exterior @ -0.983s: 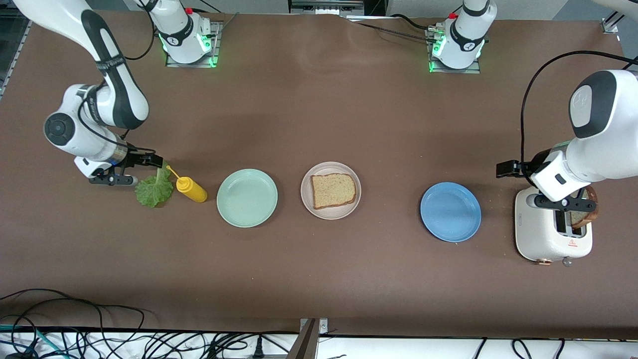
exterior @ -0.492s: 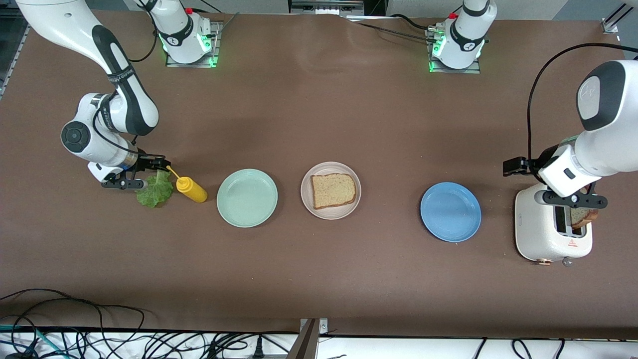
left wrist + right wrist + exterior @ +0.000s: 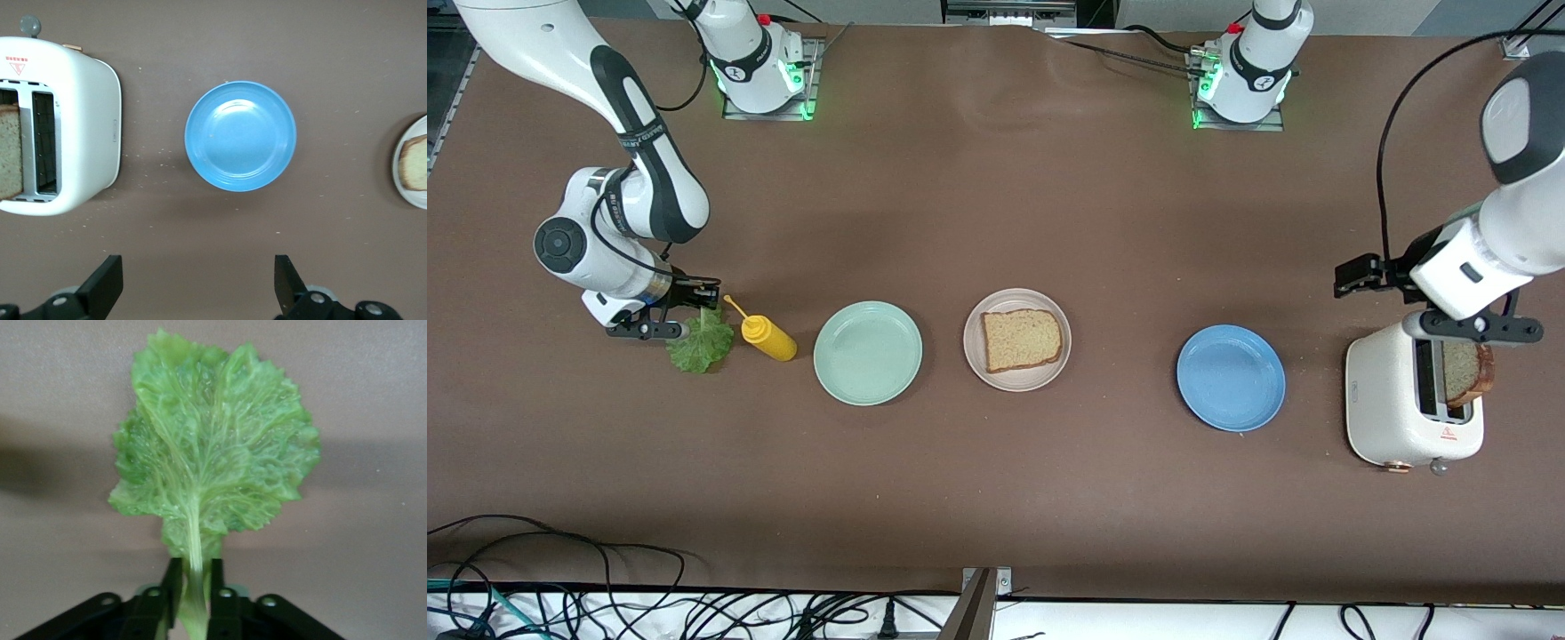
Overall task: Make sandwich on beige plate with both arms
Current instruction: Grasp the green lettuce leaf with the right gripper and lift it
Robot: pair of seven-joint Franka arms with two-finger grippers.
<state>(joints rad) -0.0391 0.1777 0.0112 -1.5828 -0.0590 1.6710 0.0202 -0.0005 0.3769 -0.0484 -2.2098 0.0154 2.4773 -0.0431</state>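
One slice of speckled tan bread (image 3: 1021, 340) lies on the beige plate (image 3: 1014, 380), which also shows in the left wrist view as a plate edge (image 3: 398, 163) with bread (image 3: 417, 163). A second slice (image 3: 1463, 372) stands in a slot of the white toaster (image 3: 1392, 400), at the left arm's end of the table. My left gripper (image 3: 1472, 327) hangs open above the toaster, with nothing between its fingers (image 3: 107, 283). My right gripper (image 3: 685, 311) is closing on the pale stalk of the green lettuce leaf (image 3: 701, 342); the crinkled leaf (image 3: 210, 453) fans out from my fingers (image 3: 172, 580).
A yellow squeeze bottle (image 3: 767, 338) lies right beside the lettuce. A mint-green plate (image 3: 868, 353) sits between the bottle and the beige plate. A blue plate (image 3: 1231, 378) lies between the beige plate and the toaster. Cables run along the table's front edge.
My right gripper has nearly closed on the lettuce stalk. My left gripper has risen above the toaster, and the bread slice stays in its slot.
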